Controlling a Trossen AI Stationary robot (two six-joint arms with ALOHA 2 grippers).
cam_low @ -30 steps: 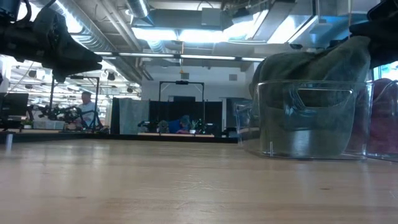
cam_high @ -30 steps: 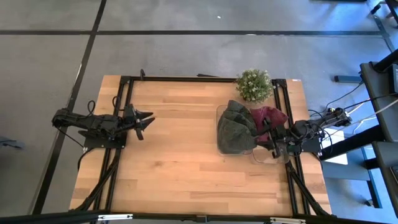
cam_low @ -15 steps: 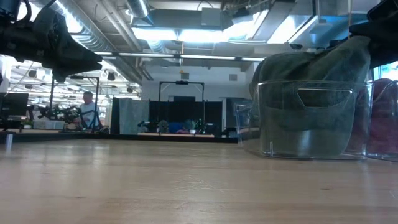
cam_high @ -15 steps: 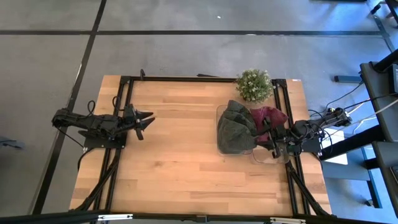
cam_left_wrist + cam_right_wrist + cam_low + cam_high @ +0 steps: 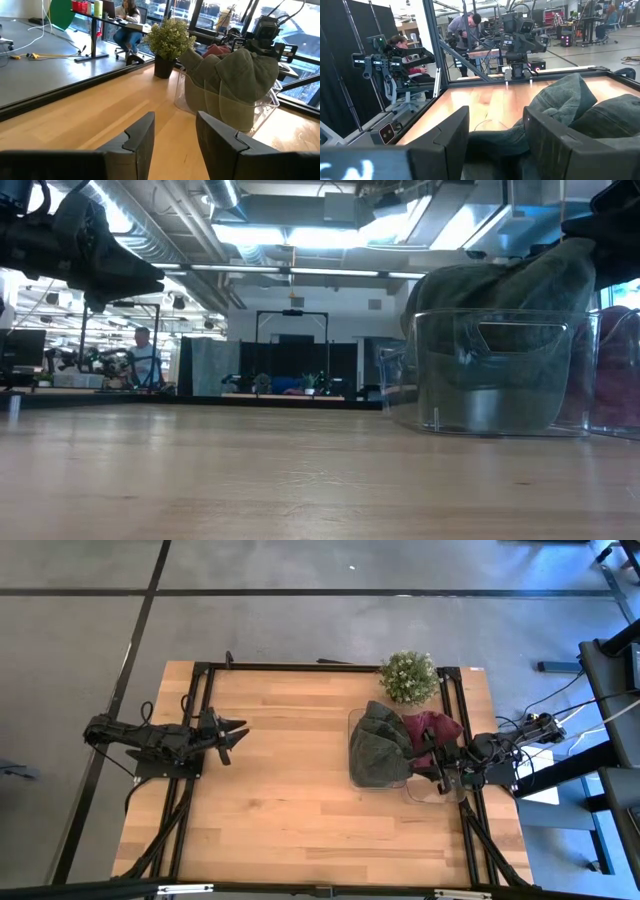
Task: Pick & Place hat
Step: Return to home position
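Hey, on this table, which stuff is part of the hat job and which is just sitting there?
Part of the job:
- dark caps, piled in the clear bin
- red cap, beside them
- right gripper, open, near the bin
- left gripper, open, across the table

Just there:
- potted plant
- people in the room behind

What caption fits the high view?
Caps heaped in the clear bin beside the right tool; left tool open, apart.
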